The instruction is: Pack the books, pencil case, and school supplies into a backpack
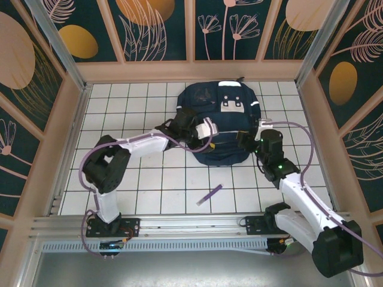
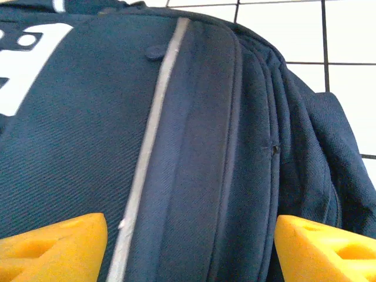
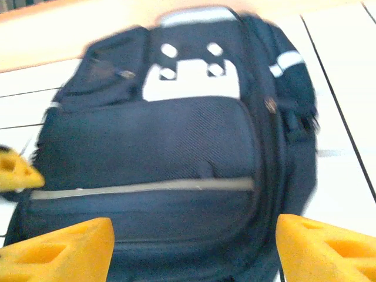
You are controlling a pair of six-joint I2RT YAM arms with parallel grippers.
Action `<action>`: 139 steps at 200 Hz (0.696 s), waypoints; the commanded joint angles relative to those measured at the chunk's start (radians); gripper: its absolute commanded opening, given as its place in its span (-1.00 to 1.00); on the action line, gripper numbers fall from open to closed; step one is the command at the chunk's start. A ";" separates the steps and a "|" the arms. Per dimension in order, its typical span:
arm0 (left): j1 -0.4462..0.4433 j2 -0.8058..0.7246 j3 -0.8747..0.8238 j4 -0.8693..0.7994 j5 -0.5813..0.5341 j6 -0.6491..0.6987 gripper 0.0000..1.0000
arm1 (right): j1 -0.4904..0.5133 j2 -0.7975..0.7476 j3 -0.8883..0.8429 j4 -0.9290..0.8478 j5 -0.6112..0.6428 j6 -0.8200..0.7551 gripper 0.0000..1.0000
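Observation:
The navy backpack lies flat on the tiled table at the back centre, white patches up. In the left wrist view, backpack fabric with a pale stripe spans the gap of my left gripper, which is open. From above, the left gripper hovers over the bag's near left part. My right gripper sits at the bag's near right edge, open and facing the backpack. A thin purple pen lies on the tiles in front of the bag. The books and clear packs are out of view.
Wood-framed walls enclose the white tiled table on three sides. A metal rail runs along the near edge by the arm bases. A yellow fingertip of the left gripper shows at the left edge of the right wrist view.

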 commanded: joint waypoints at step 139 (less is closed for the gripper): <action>-0.021 -0.067 0.207 -0.036 -0.278 -0.217 -1.00 | 0.010 0.414 0.145 0.071 -0.533 0.117 -0.31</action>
